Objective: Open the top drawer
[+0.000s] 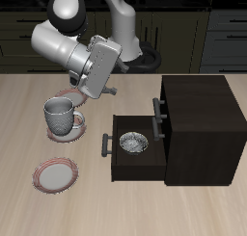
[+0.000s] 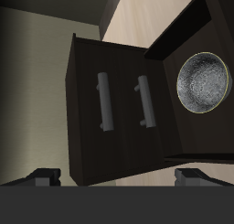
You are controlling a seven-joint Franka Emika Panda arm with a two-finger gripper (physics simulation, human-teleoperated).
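The dark brown cabinet (image 1: 205, 124) stands on the table. The top drawer (image 1: 160, 105) looks shut, its front in line with the one below it. Its short grey bar handle also shows in the wrist view (image 2: 105, 101), beside a second like handle (image 2: 144, 101). Below these, the lowest drawer (image 1: 121, 170) is pulled far out with a grey bowl (image 1: 132, 144) inside. My gripper (image 1: 113, 90) hangs in the air in front of the cabinet, apart from the handles. It is open and empty, with its fingertips (image 2: 41, 177) wide apart.
A grey mug (image 1: 61, 113) stands on a red-rimmed saucer (image 1: 68, 133) beside the cabinet's open drawer. A second red-rimmed plate (image 1: 56, 174) lies nearer the table's front edge. The open drawer's handle (image 1: 104, 144) sticks out toward the mug.
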